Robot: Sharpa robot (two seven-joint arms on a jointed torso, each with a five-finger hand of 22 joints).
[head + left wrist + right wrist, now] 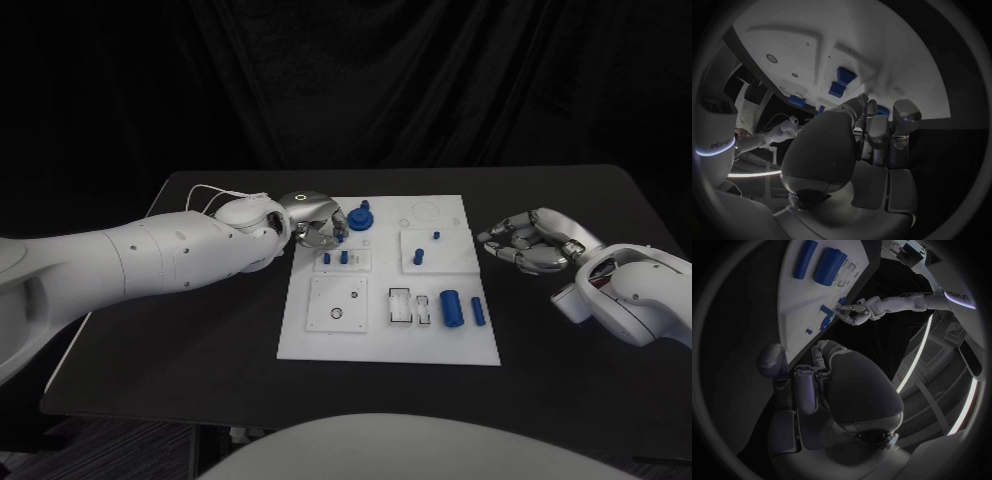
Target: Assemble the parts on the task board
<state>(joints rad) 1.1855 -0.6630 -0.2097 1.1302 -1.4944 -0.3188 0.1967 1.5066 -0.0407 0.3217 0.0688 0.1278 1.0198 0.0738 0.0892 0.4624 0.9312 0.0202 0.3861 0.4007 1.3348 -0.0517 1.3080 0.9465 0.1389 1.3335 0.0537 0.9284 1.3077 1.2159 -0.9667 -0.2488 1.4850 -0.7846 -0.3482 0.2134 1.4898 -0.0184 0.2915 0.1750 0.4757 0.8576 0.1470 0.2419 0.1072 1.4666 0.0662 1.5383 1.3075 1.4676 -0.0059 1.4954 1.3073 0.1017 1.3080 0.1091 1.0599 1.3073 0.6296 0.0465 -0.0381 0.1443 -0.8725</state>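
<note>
Blue plastic part looks light, stiff, slippery; you pinch a small blue peg beside the round part. Left hand beside it, hold unclear. Right hand curled, empty.

You're looking at a lab-style robot test cell, not a home or shop: a black table with black curtain closing off everything from 9 through 12 to 3 o'clock. Dead centre sits a white task board with machined recesses and small blue parts, a bench fixture. The two white arms coming in at 9 and 3 o'clock fit a robotics bench.
</note>
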